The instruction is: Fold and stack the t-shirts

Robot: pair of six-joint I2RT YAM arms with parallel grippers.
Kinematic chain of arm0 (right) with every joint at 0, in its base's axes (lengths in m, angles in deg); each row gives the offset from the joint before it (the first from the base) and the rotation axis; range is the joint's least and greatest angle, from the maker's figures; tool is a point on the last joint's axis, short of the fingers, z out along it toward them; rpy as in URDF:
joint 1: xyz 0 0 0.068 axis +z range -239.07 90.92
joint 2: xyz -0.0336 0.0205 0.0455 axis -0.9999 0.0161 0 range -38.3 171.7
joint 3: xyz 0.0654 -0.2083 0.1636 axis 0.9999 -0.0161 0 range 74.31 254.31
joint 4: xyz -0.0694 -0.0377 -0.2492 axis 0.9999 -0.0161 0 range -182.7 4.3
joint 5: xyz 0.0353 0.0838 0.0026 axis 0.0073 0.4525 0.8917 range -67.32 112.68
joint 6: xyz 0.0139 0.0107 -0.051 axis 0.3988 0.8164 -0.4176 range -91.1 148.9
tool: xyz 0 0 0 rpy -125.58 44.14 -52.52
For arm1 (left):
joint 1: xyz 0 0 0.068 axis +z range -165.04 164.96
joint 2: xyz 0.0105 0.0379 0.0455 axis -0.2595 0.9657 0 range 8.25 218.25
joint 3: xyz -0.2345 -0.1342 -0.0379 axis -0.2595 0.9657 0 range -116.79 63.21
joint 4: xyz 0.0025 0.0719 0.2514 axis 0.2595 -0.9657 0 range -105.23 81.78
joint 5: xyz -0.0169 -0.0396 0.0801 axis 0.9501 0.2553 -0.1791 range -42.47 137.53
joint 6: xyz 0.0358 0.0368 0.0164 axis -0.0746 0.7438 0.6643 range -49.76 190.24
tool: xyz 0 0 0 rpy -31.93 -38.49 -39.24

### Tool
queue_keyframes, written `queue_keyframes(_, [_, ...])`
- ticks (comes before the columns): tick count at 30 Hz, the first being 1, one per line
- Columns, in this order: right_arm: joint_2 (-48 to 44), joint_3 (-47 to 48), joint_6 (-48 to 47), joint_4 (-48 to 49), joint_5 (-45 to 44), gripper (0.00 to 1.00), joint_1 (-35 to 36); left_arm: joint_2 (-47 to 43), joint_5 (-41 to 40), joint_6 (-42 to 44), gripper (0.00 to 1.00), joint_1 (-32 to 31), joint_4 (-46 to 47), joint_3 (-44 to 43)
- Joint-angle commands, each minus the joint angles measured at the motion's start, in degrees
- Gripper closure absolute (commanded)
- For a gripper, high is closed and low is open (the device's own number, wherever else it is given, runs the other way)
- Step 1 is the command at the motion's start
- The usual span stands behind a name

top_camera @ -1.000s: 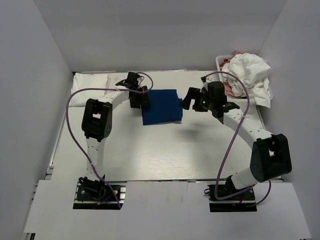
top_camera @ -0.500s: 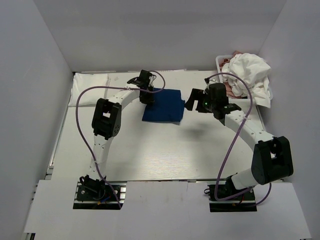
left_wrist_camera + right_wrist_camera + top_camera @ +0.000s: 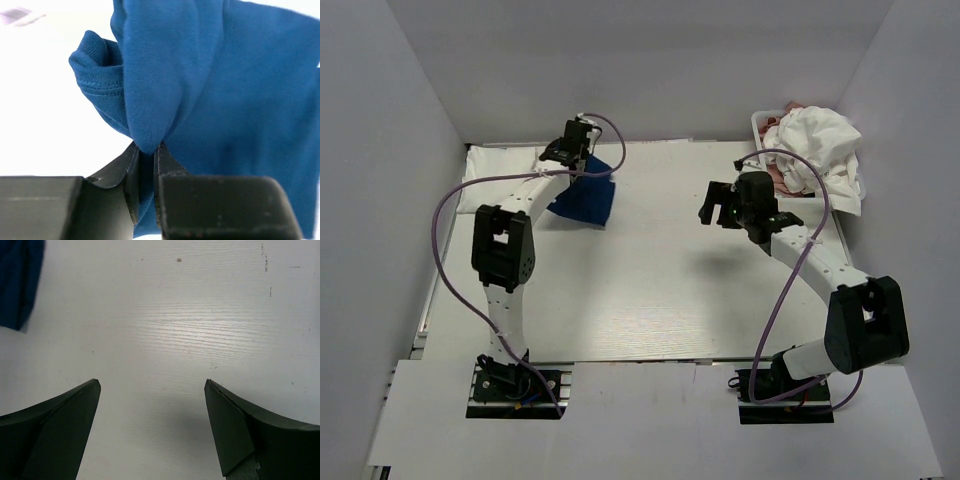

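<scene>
Left claw (image 3: pixel 582 152), upper left of the overhead frame: jaws clamped on a bunched fold of the blue t-shirt (image 3: pixel 586 198). The wrist view shows the cloth pinched tight between both fingers (image 3: pixel 131 170). The shirt droops below the grip; I cannot tell whether its lower edge touches the table (image 3: pixel 650 300).

Right claw (image 3: pixel 710 204), centre right: jaws wide apart, only tabletop showing between them.

Basket (image 3: pixel 757 122), upper right corner: a heaped white t-shirt (image 3: pixel 820 140) spills over its rim, with pink cloth (image 3: pixel 780 178) beneath.

A flat white cloth (image 3: pixel 505 160) lies at the far left, near the blue shirt.
</scene>
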Motion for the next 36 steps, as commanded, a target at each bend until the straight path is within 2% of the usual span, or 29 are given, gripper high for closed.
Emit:
queue_keyframes(1, [0.77,1.14,-1.01,1.06,-1.72,0.1,-0.5,-7.86,-5.5,9.44,1.0,2.24,8.07,2.33])
queue_keyframes(5, [2.53,2.02,-1.01,0.0,-0.49,0.1,-0.41,-10.33,-4.96,14.03,1.0,4.7,10.2,3.75])
queue_keyframes(10, [3.06,2.37,-0.83,-0.26,0.13,0.1,-0.41,-10.33,-3.38,16.05,1.0,7.6,8.97,0.15])
queue_keyframes(19, [4.11,2.72,-0.31,-1.4,-0.13,0.1,-0.41,-12.97,1.8,16.05,1.0,9.54,5.2,-2.23])
queue_keyframes(28, [4.03,2.72,0.22,-1.85,0.3,0.1,-0.32,-14.2,1.8,14.65,1.0,10.68,1.86,-6.0])
queue_keyframes(36, [5.43,3.6,0.31,-2.55,-0.13,0.1,-0.41,-13.59,4.79,14.13,1.0,14.28,1.23,-6.01])
